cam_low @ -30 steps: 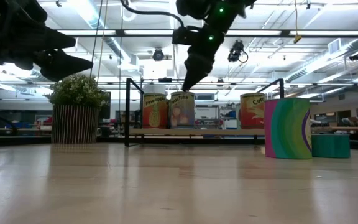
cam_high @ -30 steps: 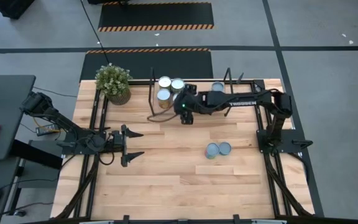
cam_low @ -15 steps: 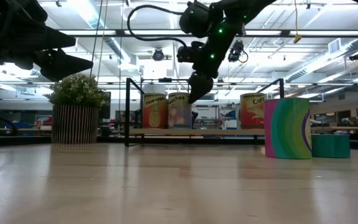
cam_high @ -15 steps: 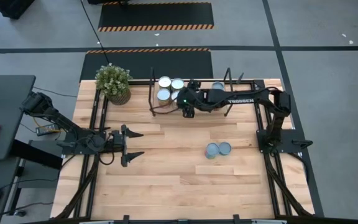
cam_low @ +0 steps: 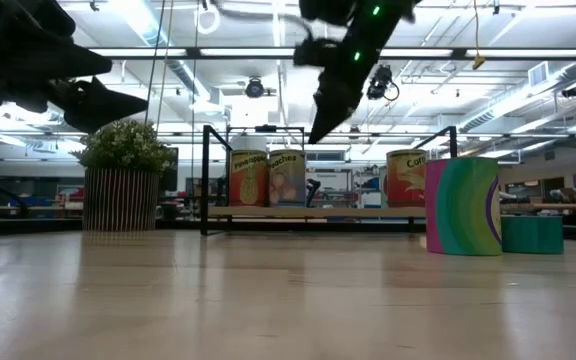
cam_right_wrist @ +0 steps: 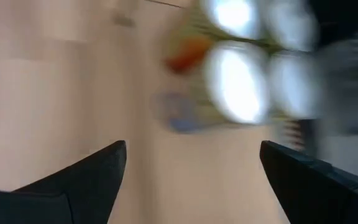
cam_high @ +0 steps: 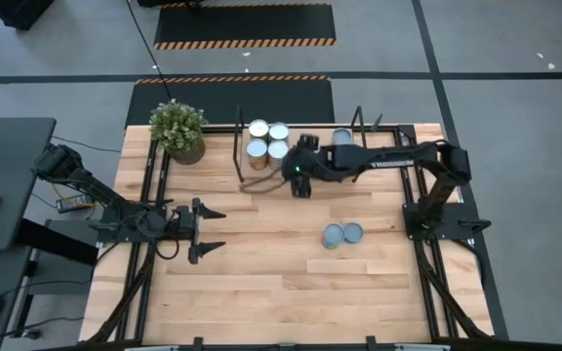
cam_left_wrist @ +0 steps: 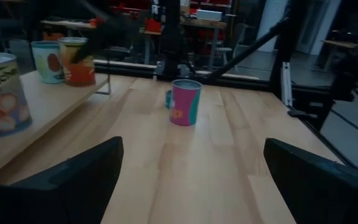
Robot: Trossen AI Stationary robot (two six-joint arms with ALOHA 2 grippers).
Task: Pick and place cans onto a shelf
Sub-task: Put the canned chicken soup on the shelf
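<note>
In the high view, 4 cans [cam_high: 264, 139] are seen clustered in a tight square at the left end of the shelf [cam_high: 312, 156], packed close, it is judged, so that room is left along the board. 2 cans stand together near the shelf's right end, 1 of them hidden under the right arm. 2 more cans [cam_high: 343, 234] are left on the tabletop [cam_high: 261, 283], touching each other and well apart from the shelf; these are judged to be the ones not yet placed. The right hand [cam_high: 298, 181] is held just beside the cluster, over the shelf's front edge, empty. The left hand [cam_high: 206, 228] is parked over the tabletop's left side, its fingers spread and nothing held. 1 potted plant [cam_high: 179, 130] stands at the back left corner.

In the low view, 3 cans are visible on the shelf, and the right hand is held above them, clear of their tops.

In the left wrist view, the spread fingers [cam_left_wrist: 73, 183] frame the pink can [cam_left_wrist: 184, 102] on the tabletop, with 1 more partly hidden behind it.

In the right wrist view, the fingers [cam_right_wrist: 79, 177] are seen wide apart with nothing between them, above 4 blurred can tops [cam_right_wrist: 238, 84]
</note>
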